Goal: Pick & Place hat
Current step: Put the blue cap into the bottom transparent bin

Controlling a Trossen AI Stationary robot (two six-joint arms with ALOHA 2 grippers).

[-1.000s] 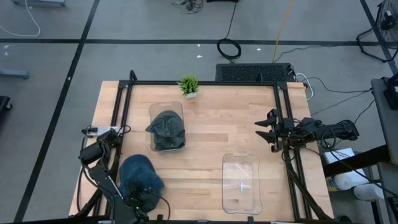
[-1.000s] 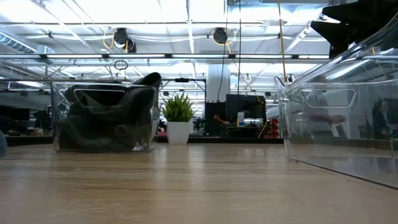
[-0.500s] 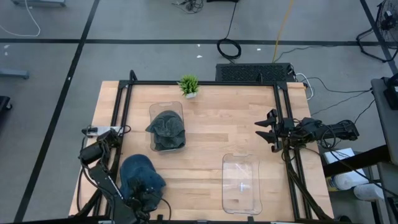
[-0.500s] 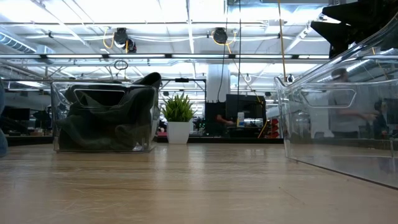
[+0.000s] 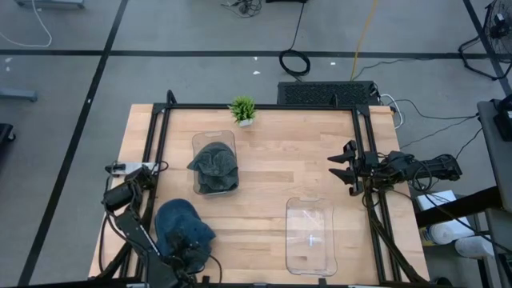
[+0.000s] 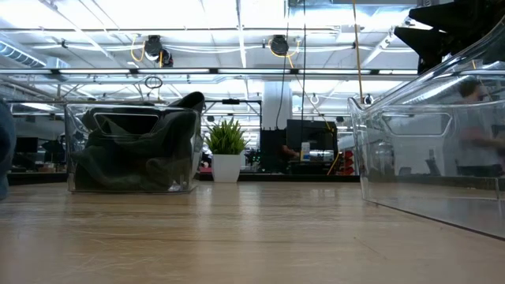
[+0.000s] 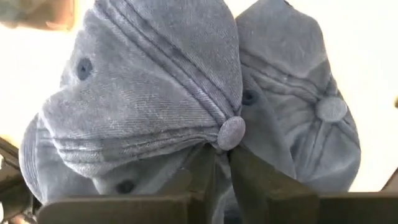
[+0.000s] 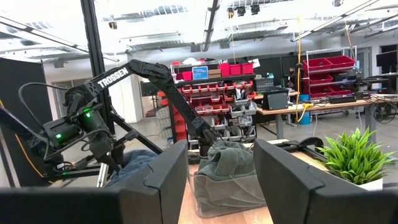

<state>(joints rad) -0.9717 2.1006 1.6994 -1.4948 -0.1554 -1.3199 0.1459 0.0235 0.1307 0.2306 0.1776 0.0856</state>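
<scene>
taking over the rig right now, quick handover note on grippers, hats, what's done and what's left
Left gripper: shut on the blue hat, at the table's near left corner.
Right gripper: open, empty, waiting at the table's right edge.
Done: a dark hat sits in the far bin.
Left: the near bin is empty; likely the blue hat goes there.

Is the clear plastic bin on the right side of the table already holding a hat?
No, the right clear plastic bin sits empty in the high view; the blue denim hat is still at the left tool.
</scene>
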